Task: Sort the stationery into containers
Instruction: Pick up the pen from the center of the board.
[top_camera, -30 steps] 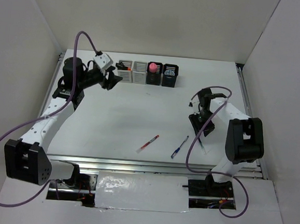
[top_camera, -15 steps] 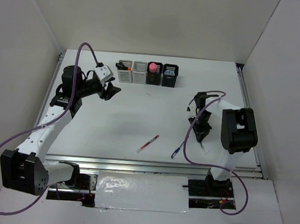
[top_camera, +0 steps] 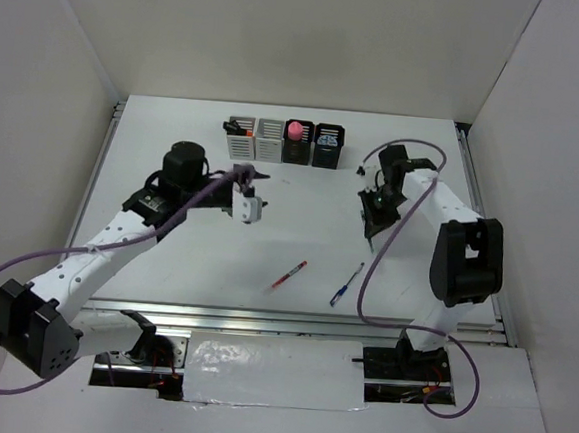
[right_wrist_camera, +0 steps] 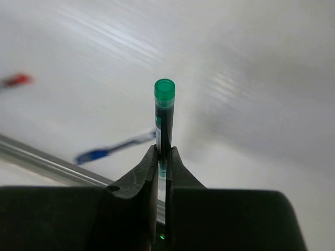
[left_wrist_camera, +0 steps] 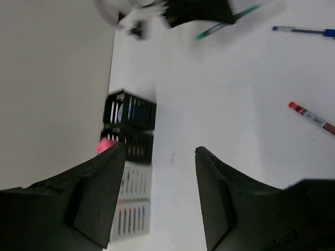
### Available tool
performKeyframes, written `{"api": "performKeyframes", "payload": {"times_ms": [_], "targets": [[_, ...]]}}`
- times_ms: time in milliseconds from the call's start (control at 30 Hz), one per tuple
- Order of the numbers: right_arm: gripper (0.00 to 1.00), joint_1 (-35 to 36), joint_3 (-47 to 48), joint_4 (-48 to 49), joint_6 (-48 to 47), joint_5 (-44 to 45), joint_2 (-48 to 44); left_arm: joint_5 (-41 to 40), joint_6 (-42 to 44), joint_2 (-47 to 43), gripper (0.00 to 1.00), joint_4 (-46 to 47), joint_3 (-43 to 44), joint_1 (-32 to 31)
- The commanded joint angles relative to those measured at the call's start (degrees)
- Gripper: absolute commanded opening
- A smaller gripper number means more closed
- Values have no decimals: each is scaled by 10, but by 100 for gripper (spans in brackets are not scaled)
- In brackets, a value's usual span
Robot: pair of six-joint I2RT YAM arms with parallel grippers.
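Observation:
My right gripper [right_wrist_camera: 162,151] is shut on a thin green-capped pen [right_wrist_camera: 164,117], which sticks out past the fingertips above the table. From above, that right gripper [top_camera: 373,223] hangs at the right of the table. A red pen [top_camera: 288,275] and a blue pen [top_camera: 345,284] lie near the front. The four joined containers [top_camera: 268,141] stand in a row at the back, and one black one holds a pink-topped item [top_camera: 295,130]. My left gripper [top_camera: 250,181] hovers in front of them, open and empty. Its wrist view shows the containers [left_wrist_camera: 133,180] beyond the left gripper [left_wrist_camera: 159,151].
Metal rails [top_camera: 261,318] run along the table's front edge, and white walls close in the back and both sides. A purple cable [top_camera: 395,150] loops over the right arm. In the left wrist view the red pen [left_wrist_camera: 313,117] and blue pen [left_wrist_camera: 303,31] lie to the right.
My right gripper has shut on the green pen and lifted it toward the back. The left arm has swung away from the containers, rightward toward the table's middle.

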Motion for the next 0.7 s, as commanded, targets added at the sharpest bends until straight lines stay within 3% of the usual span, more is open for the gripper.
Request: {"api": "performKeyframes", "payload": {"times_ms": [0, 133, 267, 667], "targets": [[0, 1, 60, -23, 32, -148, -81, -1, 246, -2, 68, -14, -23, -79], [0, 1, 70, -27, 75, -284, -83, -22, 396, -7, 68, 37, -88, -152], [0, 5, 71, -37, 97, -409, -66, -20, 461, 24, 68, 51, -96, -199], [0, 55, 40, -19, 163, -445, -51, -39, 587, 134, 69, -9, -35, -281]]}}
